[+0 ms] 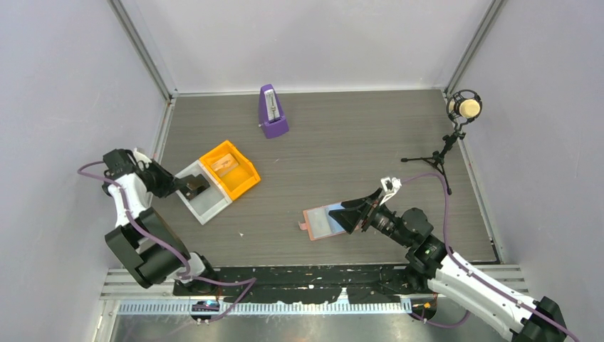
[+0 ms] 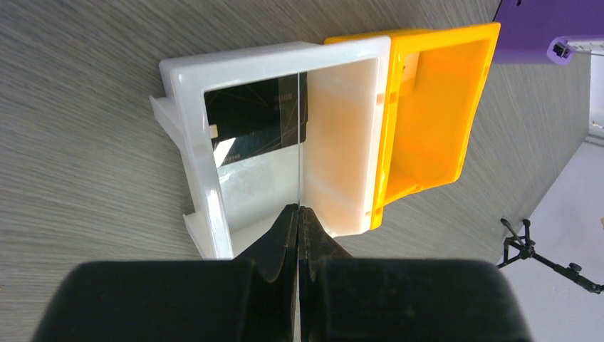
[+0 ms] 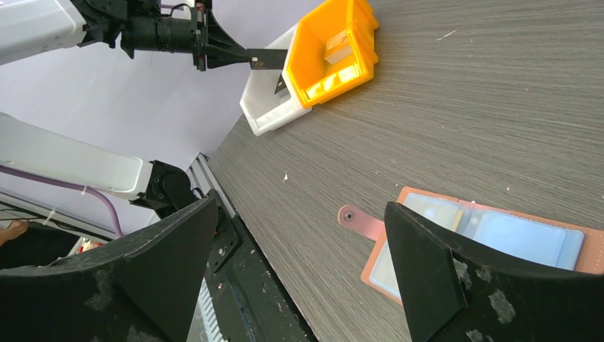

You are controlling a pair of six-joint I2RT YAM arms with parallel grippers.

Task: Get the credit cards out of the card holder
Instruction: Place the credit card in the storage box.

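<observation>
Seen from above, the card holder (image 1: pixel 324 222) is lying open on the table (image 1: pixel 342 142), with the right jaws hovering over its right end.

At the left wrist, the left jaws are clenching a credit card (image 2: pixel 296 171) edge-on above the white bin (image 2: pixel 185 142), where another card (image 2: pixel 249 121) is lying flat.

At the right wrist, the right jaws are standing released, spread wide beside the card holder.

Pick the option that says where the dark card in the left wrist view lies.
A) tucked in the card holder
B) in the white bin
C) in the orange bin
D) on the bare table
B: the dark card sits inside the white bin, below the left end effector, which pinches another card edge-on.
</observation>
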